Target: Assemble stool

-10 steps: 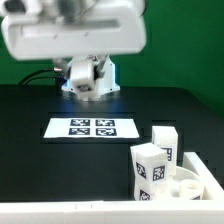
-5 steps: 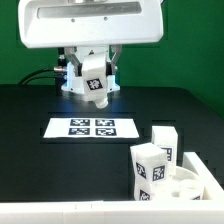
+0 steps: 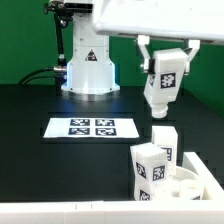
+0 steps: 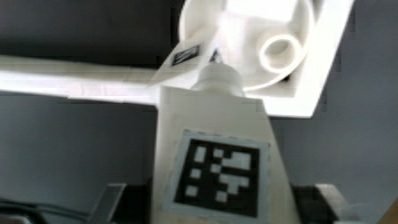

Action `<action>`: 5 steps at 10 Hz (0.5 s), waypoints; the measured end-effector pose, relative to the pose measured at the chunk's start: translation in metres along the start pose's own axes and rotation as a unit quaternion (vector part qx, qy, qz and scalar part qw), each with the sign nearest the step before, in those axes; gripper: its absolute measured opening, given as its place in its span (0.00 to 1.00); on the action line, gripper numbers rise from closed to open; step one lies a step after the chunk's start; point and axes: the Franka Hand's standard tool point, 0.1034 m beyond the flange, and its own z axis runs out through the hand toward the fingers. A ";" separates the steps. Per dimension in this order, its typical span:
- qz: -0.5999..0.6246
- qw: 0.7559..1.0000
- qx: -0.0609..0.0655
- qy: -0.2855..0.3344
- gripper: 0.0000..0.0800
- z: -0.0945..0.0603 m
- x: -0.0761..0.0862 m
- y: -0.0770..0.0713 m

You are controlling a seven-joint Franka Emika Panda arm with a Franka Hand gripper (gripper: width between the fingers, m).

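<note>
Overhead, the robot's two-finger gripper (image 3: pixel 165 78) hangs in the air toward the exterior view's right, and its jaws are clamped on a short chunky white plastic leg (image 3: pixel 163 83) that bears a black-and-white square tag. That held leg hangs roughly upright, clear of the black counter (image 3: pixel 40 165), above the other parts. Below it, near the exterior view's lower right corner, lies the round flat white disc seat (image 3: pixel 190 185) with its sockets, and two more tagged white legs stand upright at it: the nearer leg (image 3: pixel 150 172) in front and the farther leg (image 3: pixel 164 141) just behind. The marker board (image 3: pixel 93 128) lies flat on the counter, apart from the seat, toward the exterior view's left. From the wrist view, the held leg (image 4: pixel 215 150) points toward the seat (image 4: pixel 267 45), whose round socket shows beyond its tip.
</note>
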 end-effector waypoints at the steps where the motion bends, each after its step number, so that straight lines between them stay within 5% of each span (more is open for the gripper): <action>1: 0.001 1.000 0.001 0.008 0.40 0.003 -0.005 0.001; 3: -0.005 1.000 -0.001 0.005 0.40 0.006 -0.005 0.000; 5: -0.088 0.996 -0.028 0.018 0.40 0.019 0.022 -0.015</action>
